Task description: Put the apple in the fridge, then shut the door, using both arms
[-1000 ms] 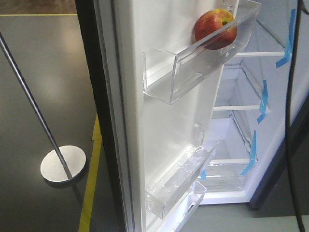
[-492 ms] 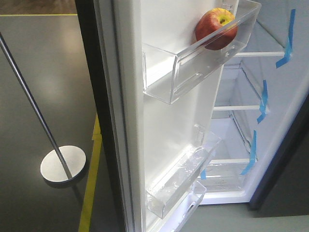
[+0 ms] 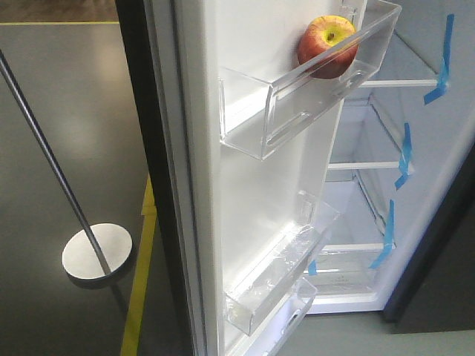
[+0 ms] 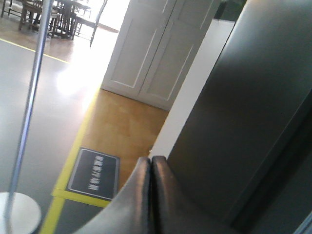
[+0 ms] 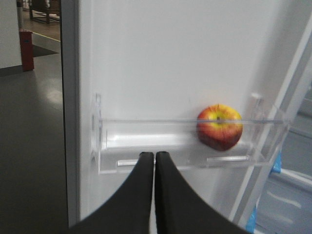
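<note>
The red apple [image 3: 326, 44] [image 5: 219, 126], with yellow-green around its stem, lies at the right end of the top clear bin [image 3: 297, 104] [image 5: 146, 141] on the open door [image 3: 252, 193]. Nothing touches it. The fridge [image 3: 434, 148] stands open behind, with a white interior, glass shelves and blue tape strips [image 3: 404, 156]. My right gripper [image 5: 154, 155] is shut and empty, pointing at the bin front, left of and below the apple. Shut and empty too, my left gripper [image 4: 150, 160] sits close to the door's dark grey outer face [image 4: 253, 97]. Neither gripper appears in the front view.
A metal pole on a round base [image 3: 96, 252] [image 4: 29, 97] stands on the floor left of the door. A yellow floor line [image 3: 141, 282] and a dark floor sign [image 4: 93, 173] lie below. White cupboard doors [image 4: 151, 53] are behind. A lower door bin [image 3: 274, 282] juts out.
The apple has rolled slightly in the bin, its stem now facing more upward. A dark cable at the right edge of the front view has left the picture.
</note>
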Tool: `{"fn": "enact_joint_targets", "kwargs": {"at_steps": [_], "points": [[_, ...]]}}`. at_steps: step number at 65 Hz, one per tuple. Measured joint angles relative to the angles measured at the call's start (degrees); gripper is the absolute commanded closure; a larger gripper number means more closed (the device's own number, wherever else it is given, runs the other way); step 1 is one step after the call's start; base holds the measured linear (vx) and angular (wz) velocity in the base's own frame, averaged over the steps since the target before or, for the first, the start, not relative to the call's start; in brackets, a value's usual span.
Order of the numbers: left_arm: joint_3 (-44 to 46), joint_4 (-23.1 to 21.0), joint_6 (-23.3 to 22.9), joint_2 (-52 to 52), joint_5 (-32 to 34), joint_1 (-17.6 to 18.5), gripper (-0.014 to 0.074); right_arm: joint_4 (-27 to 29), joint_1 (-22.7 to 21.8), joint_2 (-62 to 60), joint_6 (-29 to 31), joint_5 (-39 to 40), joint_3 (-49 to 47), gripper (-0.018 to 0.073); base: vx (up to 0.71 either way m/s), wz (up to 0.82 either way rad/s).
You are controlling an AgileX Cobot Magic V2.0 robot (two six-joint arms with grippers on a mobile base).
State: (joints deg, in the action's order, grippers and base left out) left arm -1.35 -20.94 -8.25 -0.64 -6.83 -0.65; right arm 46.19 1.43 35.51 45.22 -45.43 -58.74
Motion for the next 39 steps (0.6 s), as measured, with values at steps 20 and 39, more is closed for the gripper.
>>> {"fn": "enact_joint_targets", "kwargs": {"at_steps": [20, 39], "points": [[0.00, -26.43, -0.11, 0.00, 1.01, 0.00, 0.0602, -8.27, 0.00, -23.60, -13.56, 2.69, 22.73, 0.0564, 0.00, 0.00], [0.24, -59.61, -0.13, 0.00, 2.06, 0.00, 0.0602, -12.42, 0.00, -32.75, -23.79, 1.60, 30.01, 0.0564, 0.00, 0.00]]}}
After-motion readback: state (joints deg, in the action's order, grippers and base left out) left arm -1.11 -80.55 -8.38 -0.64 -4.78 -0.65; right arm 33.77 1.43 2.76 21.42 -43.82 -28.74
